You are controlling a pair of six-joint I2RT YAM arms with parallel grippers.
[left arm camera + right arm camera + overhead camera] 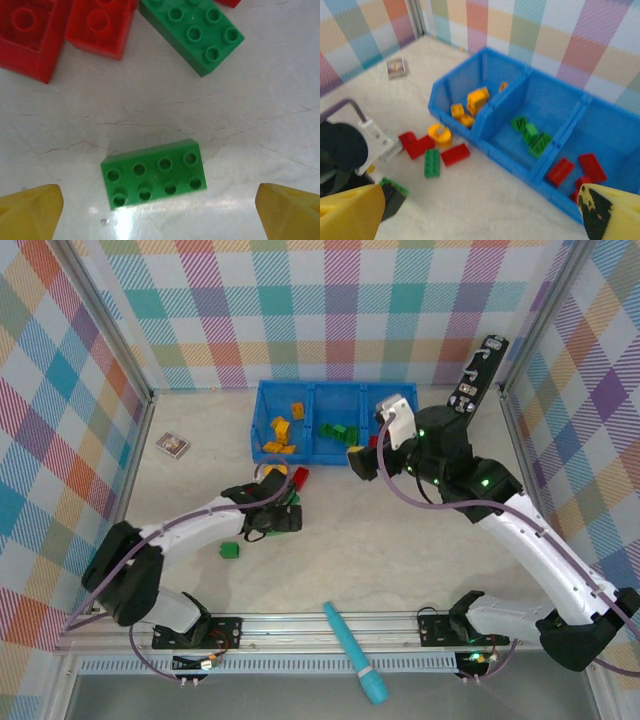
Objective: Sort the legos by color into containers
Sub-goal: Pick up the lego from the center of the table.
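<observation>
In the left wrist view the left gripper (160, 216) is standing wide open and holding nothing, its yellow fingertips (31, 212) sitting in the lower left and lower right corners of the frame. A green brick (154, 173) is lying flat, studs up, on the pale table (260, 115) between the two tips, a little above the line joining them and touching neither. A second green brick (192, 34) is lying apart from it at the top centre, and two red bricks (97, 24) are crowding the upper left corner.

In the right wrist view the right gripper (480, 215) is gaping open too, empty, with its tips at the bottom corners. The blue tray (500, 157) is stretching from the centre to the right edge of the frame. Yellow-orange pieces (470, 106) are lying in its left compartment, green pieces (532, 135) in the middle one and red pieces (575, 172) in the right one, just above the right-hand tip. Loose legos (432, 162) in red, green and yellow-orange are lying on the table to the left of the tray's near corner.

From the top view, a lone green piece (230, 550) is lying lower left of the left gripper, and a teal tool (355, 652) is resting at the bottom centre.
</observation>
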